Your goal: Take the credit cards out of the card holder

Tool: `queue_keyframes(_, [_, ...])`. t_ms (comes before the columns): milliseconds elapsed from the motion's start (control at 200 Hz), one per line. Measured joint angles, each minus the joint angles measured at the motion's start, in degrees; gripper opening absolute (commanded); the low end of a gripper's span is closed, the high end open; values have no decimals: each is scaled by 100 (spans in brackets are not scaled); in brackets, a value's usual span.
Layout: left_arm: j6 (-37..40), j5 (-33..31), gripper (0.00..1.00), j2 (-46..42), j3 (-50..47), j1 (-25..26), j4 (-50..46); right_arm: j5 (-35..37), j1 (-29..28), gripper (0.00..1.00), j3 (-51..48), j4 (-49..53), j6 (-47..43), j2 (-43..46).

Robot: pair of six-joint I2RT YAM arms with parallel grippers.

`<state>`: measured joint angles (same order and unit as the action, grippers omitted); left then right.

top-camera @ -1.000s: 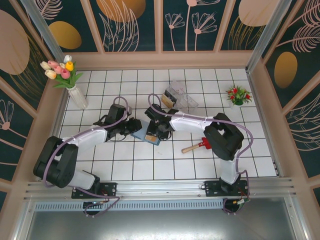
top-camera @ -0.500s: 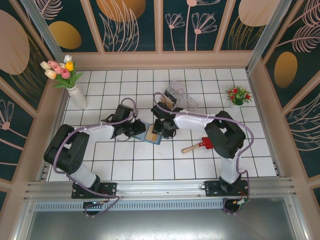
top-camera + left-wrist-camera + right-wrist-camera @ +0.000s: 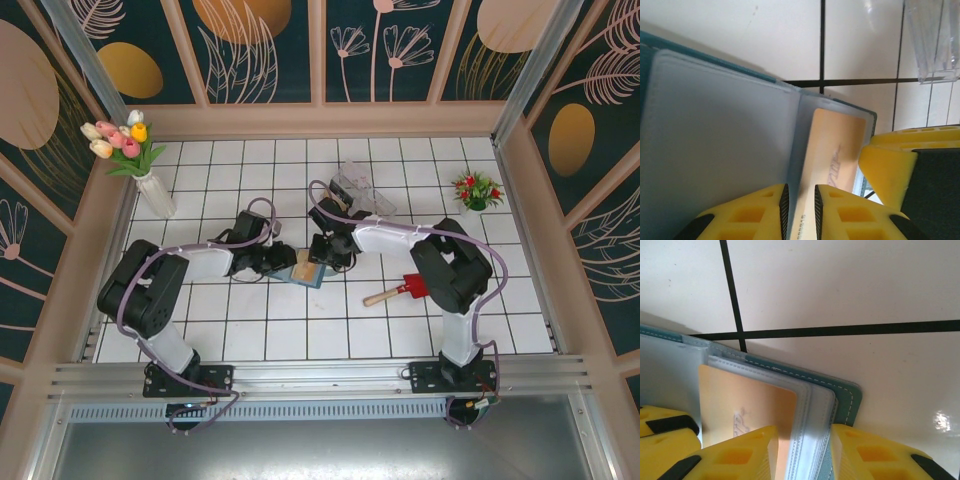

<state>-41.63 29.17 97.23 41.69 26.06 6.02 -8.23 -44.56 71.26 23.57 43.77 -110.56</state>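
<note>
The slate-blue card holder (image 3: 311, 279) lies open on the white tiles between both grippers. Its clear sleeves (image 3: 720, 150) are fanned up, and a tan credit card (image 3: 832, 155) sits in one of them. My left gripper (image 3: 801, 187) is part open over that card's near edge together with its sleeve. My right gripper (image 3: 805, 430) is closing on the far side of the card holder (image 3: 847, 397), one finger on the sleeve over the tan card (image 3: 745, 405), the other against the blue cover. From above, the left gripper (image 3: 283, 263) and right gripper (image 3: 322, 258) nearly touch. The dark grey card is hidden.
A clear plastic box (image 3: 362, 192) stands just behind the right gripper. A red-bladed toy shovel (image 3: 397, 291) lies to the right. A vase of tulips (image 3: 140, 160) is at the back left and a small potted plant (image 3: 476, 190) at the back right.
The left gripper has moved right onto the card holder, its arm folding in. The right gripper has shifted slightly back and narrowed on the holder's edge. The holder has barely moved.
</note>
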Motion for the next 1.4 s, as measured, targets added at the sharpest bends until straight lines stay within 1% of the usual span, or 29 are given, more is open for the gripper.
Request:
queue_keyframes(170, [24,46,21,94,11,-2,42,-72,17,34,-15,-31,-94,-28])
queue_keyframes(365, [83,175,16,146,4,-2,155,-109,33,33,-15,-33,-153,-50])
queue_keyframes(671, [81,361,16,168,-157,-37,535,-131,39,32,-17,-50,-155,-63])
queue_keyframes(741, [81,404,12,170,-188,-57,592,-131,39,32,-17,-57,-157,-68])
queue_keyframes(886, [87,487,0,173,-205,-101,647,-127,39,32,-17,-52,-179,-87])
queue_keyframes(1096, [114,483,0,127,-262,-146,667,-129,39,34,-17,-66,-262,-92])
queue_keyframes(1401, [328,267,0,-417,-426,-245,479,-385,125,36,-87,-269,-557,-31])
